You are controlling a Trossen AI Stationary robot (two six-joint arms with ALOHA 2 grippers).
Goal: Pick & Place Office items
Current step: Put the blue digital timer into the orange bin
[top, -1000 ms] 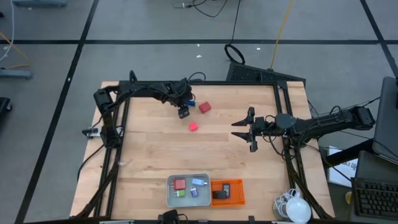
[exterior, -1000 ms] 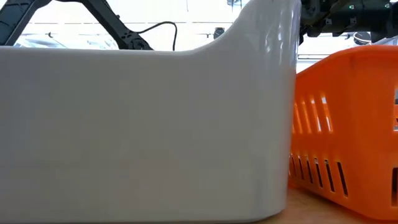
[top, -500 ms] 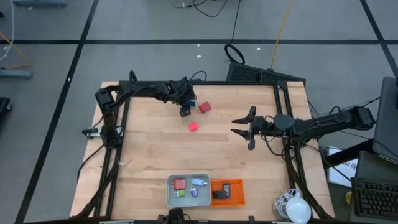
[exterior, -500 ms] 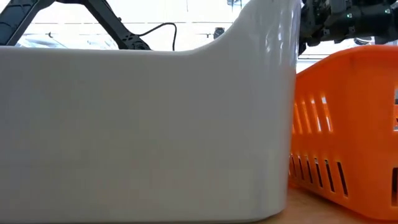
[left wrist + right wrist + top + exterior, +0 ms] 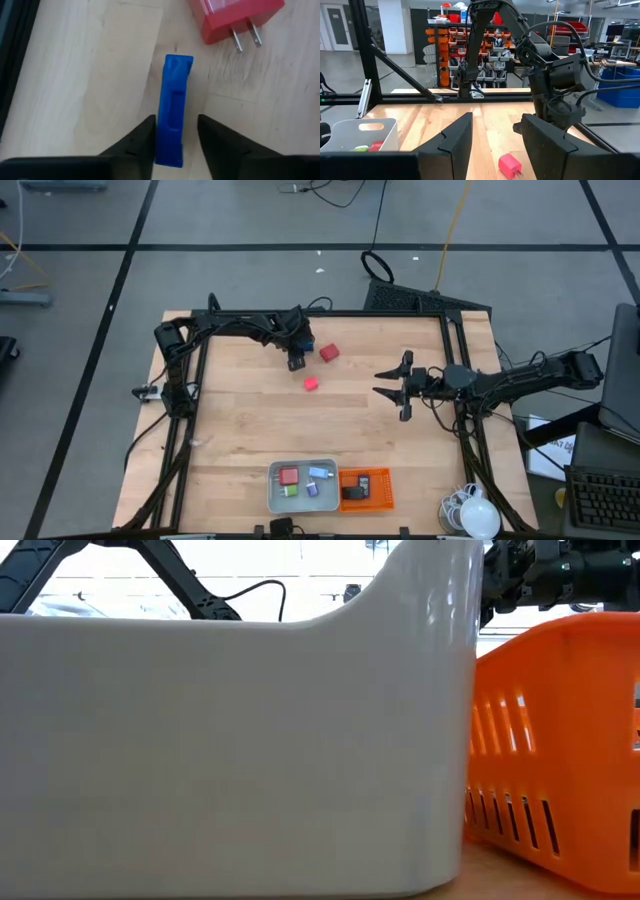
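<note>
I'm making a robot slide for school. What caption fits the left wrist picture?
Left gripper straddling a blue block on the wooden table, beside a red plug block with two metal prongs.

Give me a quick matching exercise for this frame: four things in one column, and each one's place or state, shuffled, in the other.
Things:
1. blue piece
2. red plug block
3. grey tray
4. right hand

Places or states:
A. open, over the bare wood right of the table's middle
B. between the left hand's fingers
C. at the table's near edge, beside the orange basket
D. lying on the wood with two metal prongs showing

Pairs: 1-B, 2-D, 3-C, 4-A
</note>
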